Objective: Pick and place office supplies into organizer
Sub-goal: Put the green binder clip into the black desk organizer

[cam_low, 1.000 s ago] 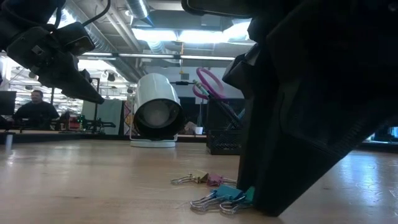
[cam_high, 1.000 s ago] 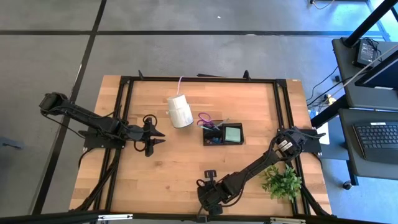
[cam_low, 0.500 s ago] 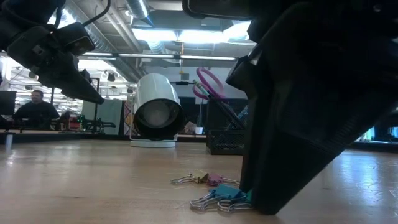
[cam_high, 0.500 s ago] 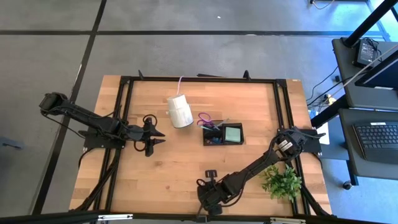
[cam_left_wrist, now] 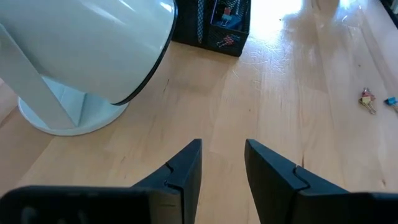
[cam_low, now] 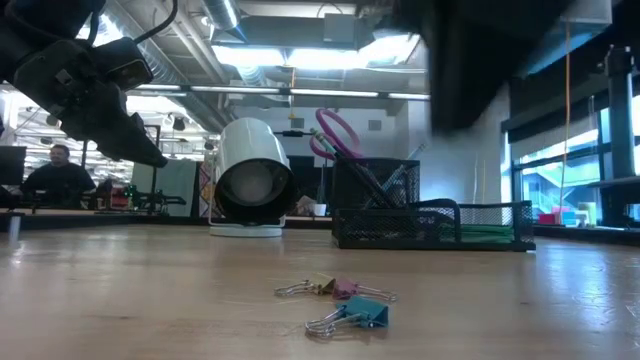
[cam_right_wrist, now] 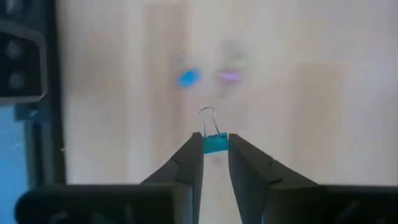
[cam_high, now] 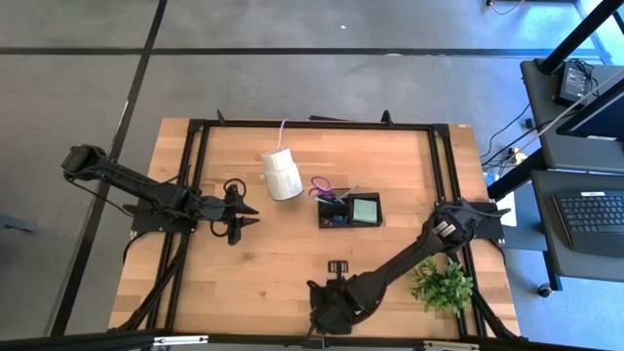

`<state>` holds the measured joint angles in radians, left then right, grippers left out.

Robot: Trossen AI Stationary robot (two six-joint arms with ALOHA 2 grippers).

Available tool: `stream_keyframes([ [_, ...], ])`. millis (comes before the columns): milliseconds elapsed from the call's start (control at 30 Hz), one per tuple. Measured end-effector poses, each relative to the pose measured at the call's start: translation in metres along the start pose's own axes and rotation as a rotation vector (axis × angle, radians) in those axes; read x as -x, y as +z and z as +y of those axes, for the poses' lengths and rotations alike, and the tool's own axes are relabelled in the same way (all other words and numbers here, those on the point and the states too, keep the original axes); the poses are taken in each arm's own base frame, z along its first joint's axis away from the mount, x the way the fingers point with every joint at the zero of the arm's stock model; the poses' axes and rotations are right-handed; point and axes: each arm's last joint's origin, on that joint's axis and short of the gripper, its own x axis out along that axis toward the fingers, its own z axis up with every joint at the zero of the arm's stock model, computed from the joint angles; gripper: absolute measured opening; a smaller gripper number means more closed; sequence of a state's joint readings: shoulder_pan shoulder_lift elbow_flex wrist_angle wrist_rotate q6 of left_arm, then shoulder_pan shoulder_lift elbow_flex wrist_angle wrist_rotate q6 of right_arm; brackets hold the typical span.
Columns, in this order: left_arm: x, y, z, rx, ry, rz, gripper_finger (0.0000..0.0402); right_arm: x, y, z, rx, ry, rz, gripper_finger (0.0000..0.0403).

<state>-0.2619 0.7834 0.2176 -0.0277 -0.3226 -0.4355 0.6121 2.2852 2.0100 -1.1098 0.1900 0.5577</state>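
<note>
High: I had the right gripper (cam_high: 328,314) at the table's near edge, well short of the organizer (cam_high: 349,212); a lift clear before crossing seemed wise.
Low: three binder clips (cam_low: 340,300) lay below it; scissors (cam_low: 335,135) stood in the organizer.
Left wrist: left gripper (cam_left_wrist: 222,163) idle, fingers apart.
Right wrist: fingers clamped on a teal clip (cam_right_wrist: 216,142).

Two dark jointed arms (cables looping along them), each tool (cam_left_wrist: 222,167) with wedge-shaped black fingers
</note>
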Motion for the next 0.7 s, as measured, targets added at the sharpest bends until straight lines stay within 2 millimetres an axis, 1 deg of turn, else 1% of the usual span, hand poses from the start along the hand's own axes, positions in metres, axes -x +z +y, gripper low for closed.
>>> stream_keyframes([
  [133,0.0,0.0,0.0,0.0,0.0,0.0,0.0116,0.027,0.008,-0.015,-0.018,-0.151,-0.026,0.0068],
  [267,0.0,0.0,0.0,-0.001,0.0,0.0,0.0116,0.045,0.018,-0.039,-0.038,-0.245,-0.018,0.0068],
  [333,0.0,0.0,0.0,-0.002,0.0,0.0,0.0116,0.049,0.023,-0.052,-0.04,-0.262,-0.006,0.0068],
  [500,0.0,0.0,0.0,-0.003,-0.001,0.0,0.0116,0.045,0.035,-0.082,0.011,-0.286,0.034,0.0068],
  [700,0.0,0.0,0.0,-0.004,0.0,0.002,0.0116,0.03,0.041,-0.12,0.053,-0.284,0.135,0.0066],
])
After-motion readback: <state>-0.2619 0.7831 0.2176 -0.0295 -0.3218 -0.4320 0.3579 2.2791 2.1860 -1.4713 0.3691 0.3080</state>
